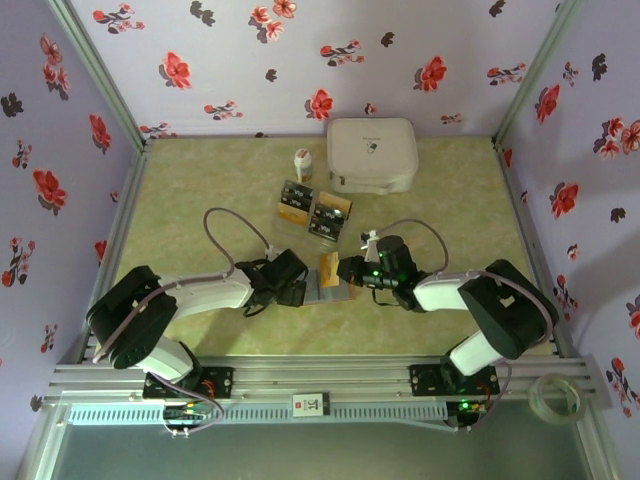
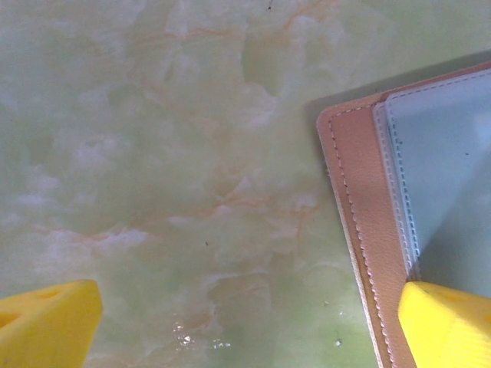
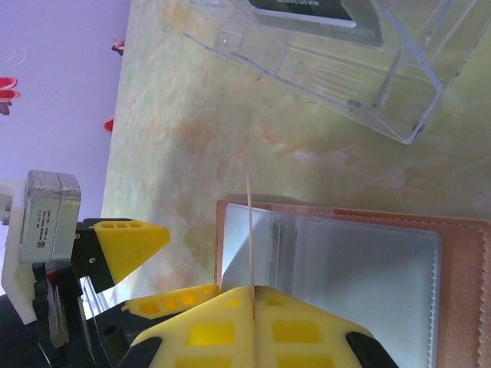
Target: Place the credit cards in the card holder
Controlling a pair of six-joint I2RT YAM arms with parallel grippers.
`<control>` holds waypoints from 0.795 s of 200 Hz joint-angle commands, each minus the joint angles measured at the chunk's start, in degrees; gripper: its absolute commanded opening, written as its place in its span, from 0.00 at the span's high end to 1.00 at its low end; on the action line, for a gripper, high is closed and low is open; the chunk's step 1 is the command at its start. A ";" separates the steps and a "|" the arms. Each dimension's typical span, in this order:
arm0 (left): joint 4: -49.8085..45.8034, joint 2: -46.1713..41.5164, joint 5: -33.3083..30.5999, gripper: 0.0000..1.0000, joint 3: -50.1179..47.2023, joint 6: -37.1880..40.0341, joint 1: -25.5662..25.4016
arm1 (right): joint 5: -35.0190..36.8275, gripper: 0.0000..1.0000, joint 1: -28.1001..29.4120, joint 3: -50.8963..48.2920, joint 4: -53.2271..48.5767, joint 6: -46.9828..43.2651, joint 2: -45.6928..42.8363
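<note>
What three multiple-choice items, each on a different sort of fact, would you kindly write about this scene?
1. Where does the white case sit?
A) between the arms
B) at the far side of the table
C) on the left arm

2. What colour are the end effector fingers?
A) yellow
B) blue
C) black

3. What is the right end effector doing?
A) standing open, empty
B) gripping the case
C) shut on a thin card

Answers:
1 B, it lies farthest from the arm bases.
2 A, yellow tips show in both wrist views.
3 C, the card stands edge-on between closed fingers.
</note>
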 commanded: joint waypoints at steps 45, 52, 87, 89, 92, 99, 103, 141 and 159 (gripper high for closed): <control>-0.64 -2.29 -1.71 0.00 -1.07 -1.64 -0.49 | -1.10 1.00 -0.33 -0.79 5.46 1.10 2.23; -0.71 -2.46 -1.70 0.00 -1.11 -1.64 -0.47 | -1.00 1.00 -0.33 -1.00 5.65 1.18 2.45; -0.87 -2.94 -1.70 0.00 -1.04 -1.80 -0.49 | -1.11 1.00 -0.33 -1.46 7.46 1.63 3.85; -0.90 -2.99 -1.73 0.00 -0.97 -1.79 -0.49 | -1.19 1.00 -0.33 -1.46 7.56 1.70 3.98; -0.95 -3.01 -1.66 0.00 -1.03 -1.82 -0.49 | -1.17 1.00 -0.33 -1.46 7.65 1.72 4.11; -0.91 -3.06 -1.69 0.00 -0.99 -1.86 -0.49 | -1.19 1.00 -0.33 -1.50 8.02 1.79 4.32; -0.95 -3.01 -1.68 0.00 -0.98 -1.82 -0.42 | -1.25 1.00 -0.33 -1.61 8.31 1.89 4.55; -1.09 -2.75 -2.34 0.00 -0.21 -1.23 -0.40 | -1.43 1.00 -0.37 -2.08 9.87 2.25 5.84; -1.14 -2.62 -3.00 0.00 0.35 -0.86 -0.10 | -1.48 1.00 -0.33 -2.16 10.28 2.40 6.02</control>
